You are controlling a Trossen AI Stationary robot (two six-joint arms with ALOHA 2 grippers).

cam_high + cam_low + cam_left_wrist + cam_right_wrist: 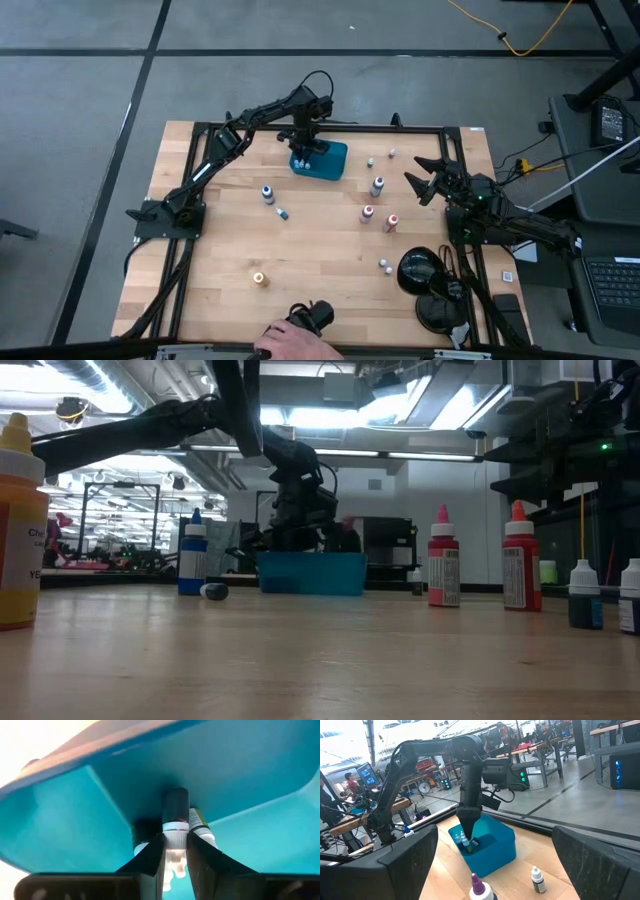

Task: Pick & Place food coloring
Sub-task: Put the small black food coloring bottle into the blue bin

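Tray (332, 160) crowded by left arm; scattered bottles (377, 186) block table's right half; centre open.

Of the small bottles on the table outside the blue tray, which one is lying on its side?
The tiny bottle beside the blue-filled bottle, left of the tray. It lies flat on the wood; the other bottles stand upright with caps up.

A teal tray (330, 160) sits near the far edge of the pale wooden counter (320, 270). Two round black objects (418, 270) rest at the near right corner. A yellow cable (520, 40) snakes across the grey floor beyond.
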